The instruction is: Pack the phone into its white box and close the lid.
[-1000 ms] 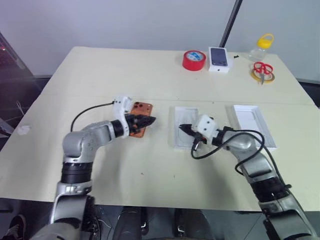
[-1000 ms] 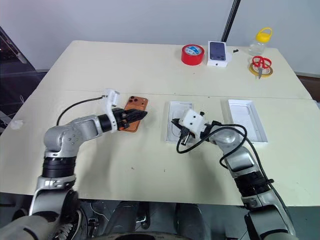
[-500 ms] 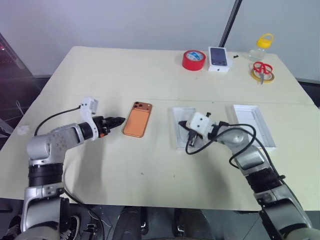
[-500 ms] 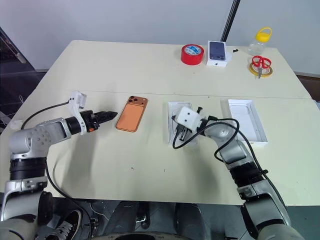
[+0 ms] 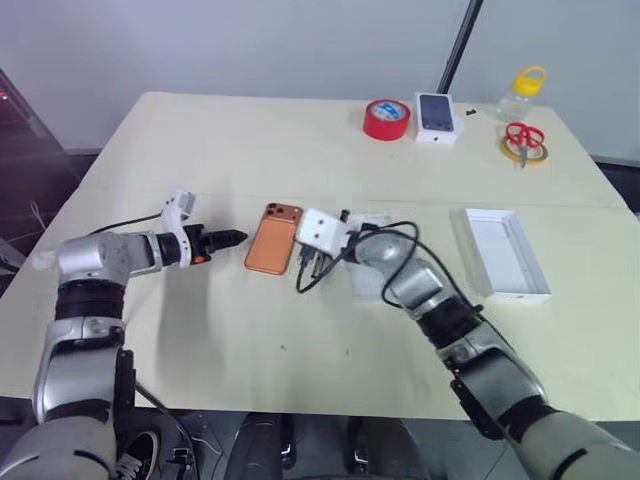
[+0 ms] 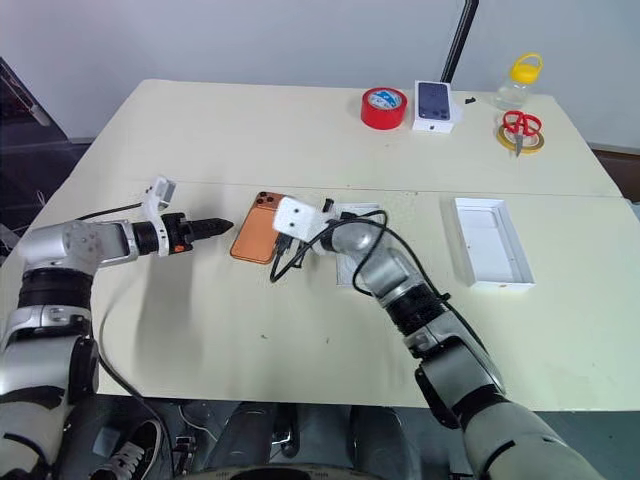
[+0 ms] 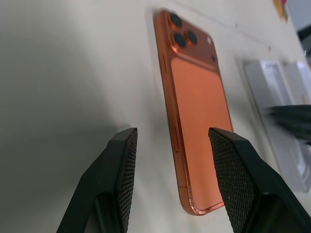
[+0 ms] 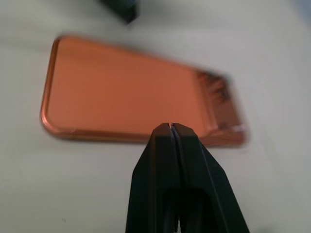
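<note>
The orange phone (image 5: 275,240) lies back-up on the table, camera cluster at its far end. My left gripper (image 5: 232,238) hovers just left of it, open and apart from it; in the left wrist view the phone (image 7: 199,111) lies ahead of the spread fingers (image 7: 119,165). My right gripper (image 5: 300,250) is shut and empty, its tips (image 8: 170,127) beside the phone's (image 8: 126,87) right long edge. The white box (image 5: 505,252), shallow with raised walls, lies open at the right. A shallow white tray (image 5: 372,275) lies partly under my right forearm; whether it is the lid I cannot tell.
At the table's far edge stand a red tape roll (image 5: 388,119), a small white box with a dark phone picture (image 5: 438,117), a bottle with a yellow cap (image 5: 522,92) and red scissors on a yellow ring (image 5: 525,140).
My left gripper drew back leftward off the phone and now hovers beside it. My right gripper swung left from the shallow white tray to the phone's right edge.
</note>
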